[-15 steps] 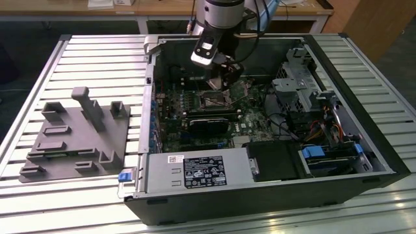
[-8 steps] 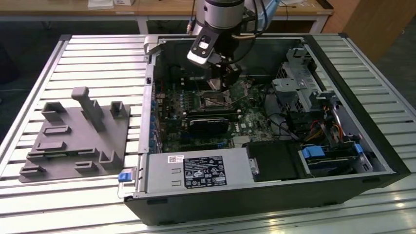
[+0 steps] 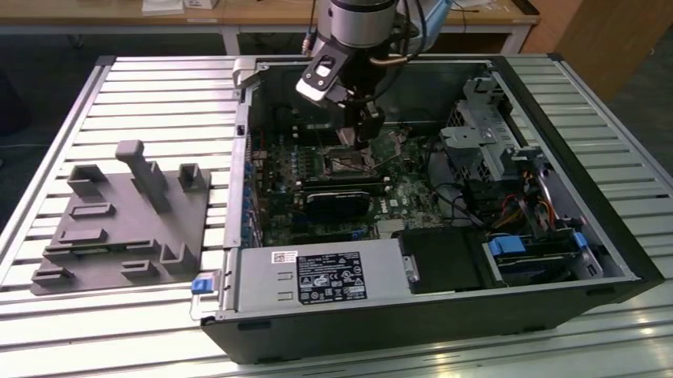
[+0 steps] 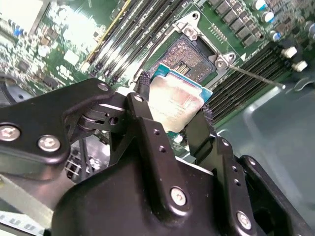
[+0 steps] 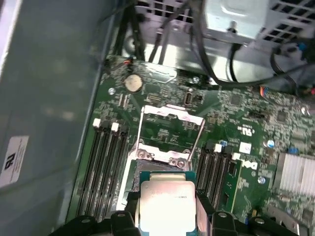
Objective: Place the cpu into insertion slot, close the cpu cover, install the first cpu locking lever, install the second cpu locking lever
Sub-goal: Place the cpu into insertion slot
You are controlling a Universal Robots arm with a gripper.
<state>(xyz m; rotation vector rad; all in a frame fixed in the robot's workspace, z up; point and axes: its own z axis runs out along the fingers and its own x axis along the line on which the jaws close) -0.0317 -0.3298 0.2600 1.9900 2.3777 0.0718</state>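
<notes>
My gripper [image 3: 365, 132] reaches down into the open computer case [image 3: 247, 142], just above the motherboard. Its two black fingers are shut on the cpu [image 4: 178, 102], a small square chip with a pale metal top, gripping it by opposite edges in both wrist views. The cpu [image 5: 167, 200] hangs tilted a little above the insertion slot [image 4: 191, 55], a dark square socket with a metal rim on the green board. The cpu cover [image 5: 171, 111], a thin silvery frame, is swung open beyond the socket. A thin locking lever [image 4: 256, 76] sticks out beside the socket, unlatched.
Black memory slots [image 5: 101, 167] flank the socket on both sides. A black card [image 3: 342, 201] lies just in front of the socket, with the power supply [image 3: 315, 276] nearer still. A drive cage [image 3: 478, 150] and cables crowd the exterior view's right. A grey fixture plate [image 3: 121, 224] sits outside the case.
</notes>
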